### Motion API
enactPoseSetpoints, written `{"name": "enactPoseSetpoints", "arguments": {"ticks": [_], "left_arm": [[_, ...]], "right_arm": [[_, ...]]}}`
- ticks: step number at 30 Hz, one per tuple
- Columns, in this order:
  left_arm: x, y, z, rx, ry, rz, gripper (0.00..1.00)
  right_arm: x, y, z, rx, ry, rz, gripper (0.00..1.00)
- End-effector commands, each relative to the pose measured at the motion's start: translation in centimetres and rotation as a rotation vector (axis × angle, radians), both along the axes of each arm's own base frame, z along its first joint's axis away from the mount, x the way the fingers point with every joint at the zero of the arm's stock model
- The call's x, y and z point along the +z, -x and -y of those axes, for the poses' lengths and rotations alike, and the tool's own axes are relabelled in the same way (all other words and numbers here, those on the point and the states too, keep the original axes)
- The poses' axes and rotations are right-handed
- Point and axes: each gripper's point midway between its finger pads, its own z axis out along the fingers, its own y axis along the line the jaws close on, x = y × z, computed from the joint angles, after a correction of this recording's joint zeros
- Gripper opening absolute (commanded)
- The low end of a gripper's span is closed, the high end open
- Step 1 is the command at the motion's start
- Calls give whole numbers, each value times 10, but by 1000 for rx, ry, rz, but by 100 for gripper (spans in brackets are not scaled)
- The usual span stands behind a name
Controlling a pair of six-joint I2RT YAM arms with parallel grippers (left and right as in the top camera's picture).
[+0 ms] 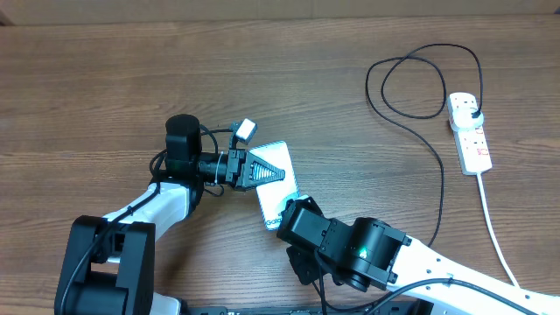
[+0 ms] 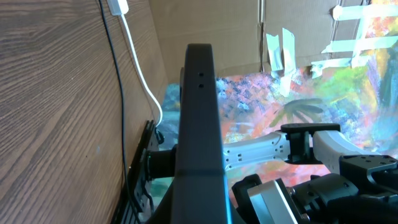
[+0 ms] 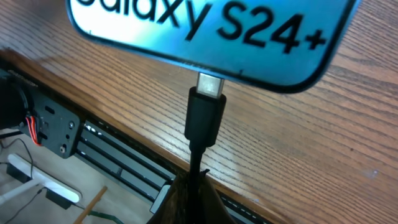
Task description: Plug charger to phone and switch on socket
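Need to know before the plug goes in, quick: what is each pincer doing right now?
Left pincer: closed, holding the phone.
Right pincer: closed, gripping the charger close to the phone.

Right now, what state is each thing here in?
phone: screen lit.
charger: tip at phone's port, metal showing; other end in power strip.
power strip: switches too small to read.
left gripper: shut, over phone.
right gripper: shut on charger.

The wooden table (image 1: 87, 79) carries the socket (image 1: 470, 131), its white cord (image 1: 492, 223) and the looping charger (image 1: 442, 184).
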Motion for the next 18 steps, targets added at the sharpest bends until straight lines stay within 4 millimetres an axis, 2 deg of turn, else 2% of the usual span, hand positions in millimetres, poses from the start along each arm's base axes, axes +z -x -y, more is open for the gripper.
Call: {"name": "enactPoseSetpoints", "arguments": {"ticks": [1, 9, 18], "left_arm": [[9, 1, -1, -27, 18, 12, 4], [9, 1, -1, -27, 18, 12, 4], [8, 1, -1, -27, 13, -22, 4]], "right_arm": [[3, -1, -1, -4, -16, 5, 4], [6, 5, -11, 17, -66, -27, 4], [5, 6, -10, 13, -59, -37, 4]]}}
